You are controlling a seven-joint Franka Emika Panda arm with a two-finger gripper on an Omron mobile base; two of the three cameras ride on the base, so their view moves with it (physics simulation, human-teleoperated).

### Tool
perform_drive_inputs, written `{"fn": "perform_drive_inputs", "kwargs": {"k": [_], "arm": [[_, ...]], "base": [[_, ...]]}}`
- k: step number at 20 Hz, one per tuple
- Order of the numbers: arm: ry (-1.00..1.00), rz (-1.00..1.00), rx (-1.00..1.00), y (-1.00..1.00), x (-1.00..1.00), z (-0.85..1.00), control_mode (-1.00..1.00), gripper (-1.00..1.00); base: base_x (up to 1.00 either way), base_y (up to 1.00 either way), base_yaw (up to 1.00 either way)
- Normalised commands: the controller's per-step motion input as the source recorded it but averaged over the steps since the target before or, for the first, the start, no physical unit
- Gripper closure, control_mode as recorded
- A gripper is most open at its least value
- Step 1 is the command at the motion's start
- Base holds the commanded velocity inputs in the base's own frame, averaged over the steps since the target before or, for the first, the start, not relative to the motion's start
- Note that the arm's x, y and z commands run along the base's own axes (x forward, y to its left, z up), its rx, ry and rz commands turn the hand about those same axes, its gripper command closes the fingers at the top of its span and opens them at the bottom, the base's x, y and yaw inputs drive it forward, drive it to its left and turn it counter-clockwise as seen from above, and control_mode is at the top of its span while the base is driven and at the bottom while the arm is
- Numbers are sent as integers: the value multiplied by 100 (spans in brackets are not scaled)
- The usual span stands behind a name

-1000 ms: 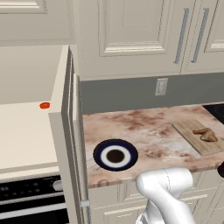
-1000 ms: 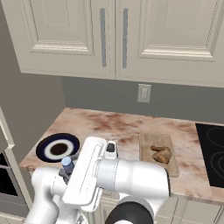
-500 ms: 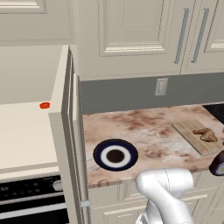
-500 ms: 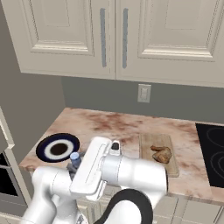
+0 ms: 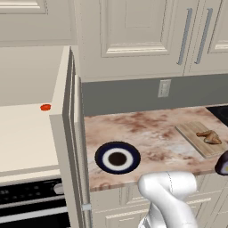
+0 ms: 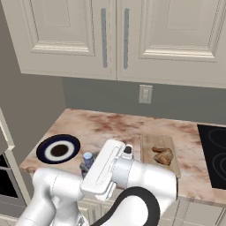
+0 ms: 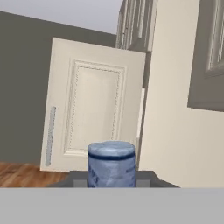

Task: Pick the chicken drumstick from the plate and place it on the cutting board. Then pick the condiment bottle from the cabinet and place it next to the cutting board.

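Observation:
My gripper (image 7: 111, 177) is shut on the condiment bottle, whose light blue-grey cap (image 7: 111, 162) stands between the fingers. That cap (image 6: 88, 157) is low in front of the counter edge, to the right of the plate (image 6: 44, 150). The dark bottle (image 5: 221, 164) also shows at the right edge of the left base view. The chicken drumstick (image 6: 162, 155) (image 5: 209, 136) lies on the tan cutting board (image 6: 150, 142) (image 5: 189, 131). The navy-rimmed plate (image 5: 100, 158) has nothing on it. The cabinet's door (image 5: 71, 133) (image 7: 94, 105) stands open, showing its cream shelf (image 5: 22, 138).
A small red disc (image 5: 45, 107) sits on the cabinet shelf. A black cooktop (image 6: 214, 154) lies right of the cutting board. An oven front (image 5: 31, 200) is below the shelf. Cream upper cabinets (image 6: 114, 39) hang over the marbled counter (image 6: 110, 128), which has bare room between plate and board.
The arm has swung the bottle to the right along the counter's front, away from the cabinet. The bottle has come into the left base view at its right edge.

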Motion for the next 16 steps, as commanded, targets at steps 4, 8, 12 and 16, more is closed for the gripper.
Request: {"fn": "perform_drive_inputs", "kwargs": {"k": [4,8,12,16], "arm": [[0,-13,0,-14,25,-19,-100,100],[0,-13,0,-8,26,-18,-100,100],[0,-13,0,-3,22,-10,-100,100],[0,-10,0,0,22,-8,-100,100]], "base": [[0,0,0],[0,0,0],[0,0,0],[0,0,0]]}}
